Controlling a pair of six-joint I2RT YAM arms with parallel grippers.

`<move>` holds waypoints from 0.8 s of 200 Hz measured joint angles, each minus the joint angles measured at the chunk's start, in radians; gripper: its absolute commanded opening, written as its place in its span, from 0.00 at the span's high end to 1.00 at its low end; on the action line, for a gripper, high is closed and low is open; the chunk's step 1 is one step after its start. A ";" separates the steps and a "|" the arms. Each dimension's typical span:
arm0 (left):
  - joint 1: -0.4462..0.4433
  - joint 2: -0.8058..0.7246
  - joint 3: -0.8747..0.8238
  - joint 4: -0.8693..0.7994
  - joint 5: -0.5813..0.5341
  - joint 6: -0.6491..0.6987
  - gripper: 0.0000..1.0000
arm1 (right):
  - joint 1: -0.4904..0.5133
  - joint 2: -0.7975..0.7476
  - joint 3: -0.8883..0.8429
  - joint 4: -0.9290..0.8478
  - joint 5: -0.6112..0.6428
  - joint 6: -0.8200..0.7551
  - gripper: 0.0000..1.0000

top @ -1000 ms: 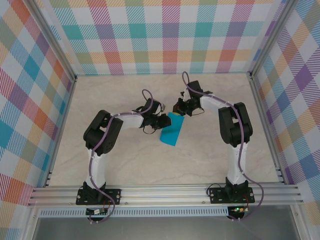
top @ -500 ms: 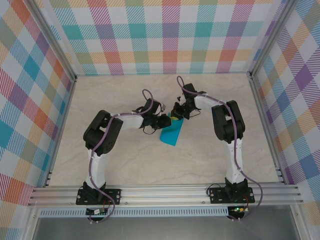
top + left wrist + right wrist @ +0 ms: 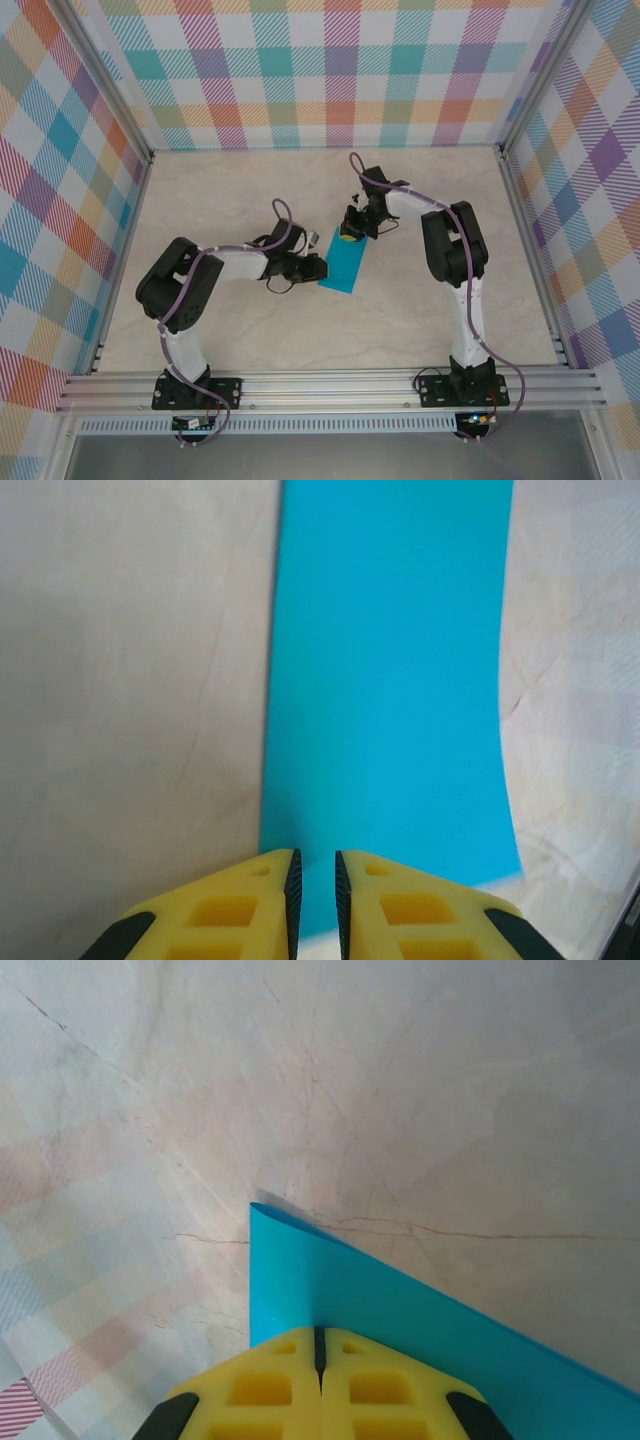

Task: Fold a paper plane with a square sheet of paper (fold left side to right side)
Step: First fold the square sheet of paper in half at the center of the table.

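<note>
The teal-blue sheet of paper lies on the table as a folded oblong strip, a little slanted. In the left wrist view the paper runs away from my left gripper, whose yellow fingers stand a narrow gap apart over its near end with nothing between them. From above, the left gripper is at the strip's left near edge. My right gripper is shut, its tips down on the strip's far corner. The right wrist view has that gripper closed over the paper.
The marbled beige table is bordered by plaid walls and a metal rail along the near edge. Both forearms reach inward and meet around the paper at mid-table.
The left arm swung down and left, its gripper sliding to the paper's near-left edge. The right gripper moved left and came down onto the paper's far corner. The paper stayed in about the same place.
</note>
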State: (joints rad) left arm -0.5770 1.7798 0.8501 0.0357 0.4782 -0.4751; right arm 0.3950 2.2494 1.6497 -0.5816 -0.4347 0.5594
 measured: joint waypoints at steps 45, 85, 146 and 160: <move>-0.005 -0.087 -0.082 -0.047 0.003 0.002 0.79 | 0.005 0.000 0.000 0.001 -0.001 -0.006 0.99; -0.005 -0.199 -0.073 -0.137 -0.012 0.005 0.69 | 0.005 -0.002 0.000 0.004 -0.013 -0.039 0.78; 0.003 -0.169 0.139 -0.201 -0.089 -0.034 0.63 | 0.006 -0.333 -0.099 -0.030 0.148 -0.122 0.15; 0.004 -0.116 0.167 -0.198 -0.097 -0.047 0.61 | 0.006 -0.462 -0.179 -0.026 0.184 -0.126 0.00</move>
State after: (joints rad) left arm -0.5728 1.6638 1.0176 -0.1619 0.3809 -0.5217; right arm 0.4015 1.7870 1.4708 -0.6071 -0.2508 0.4335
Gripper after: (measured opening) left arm 0.374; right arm 0.888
